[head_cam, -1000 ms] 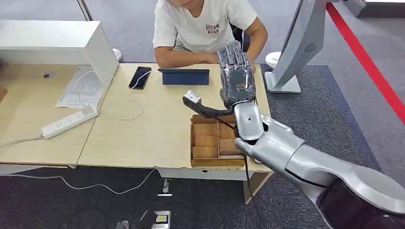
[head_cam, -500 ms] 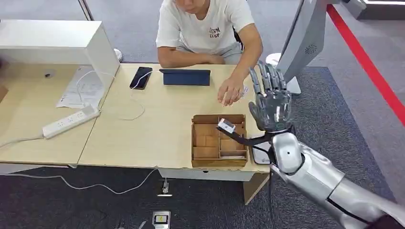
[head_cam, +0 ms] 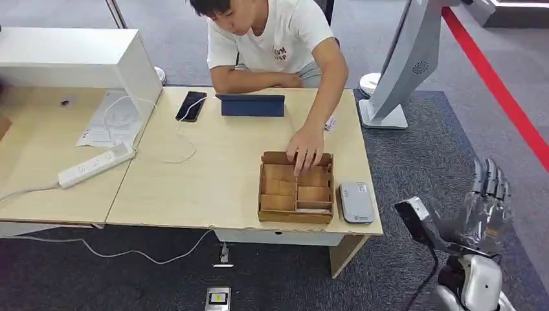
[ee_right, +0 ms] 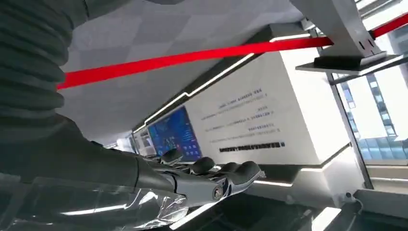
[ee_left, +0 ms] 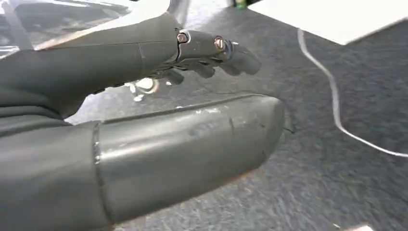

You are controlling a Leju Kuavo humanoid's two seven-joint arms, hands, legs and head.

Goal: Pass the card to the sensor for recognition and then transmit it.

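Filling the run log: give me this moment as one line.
right hand: empty, off table | left hand: empty, over floor | person's hand: in wooden box | reader: beside box

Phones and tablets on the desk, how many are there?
2: a black phone with a white cable at the desk's far side, and a dark blue tablet beside it, in front of the person.

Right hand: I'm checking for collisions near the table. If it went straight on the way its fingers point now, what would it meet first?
Probably nothing close. The right hand is beside the table, over grey carpet, fingers pointing up and away; that way looks free, though depth is unclear.
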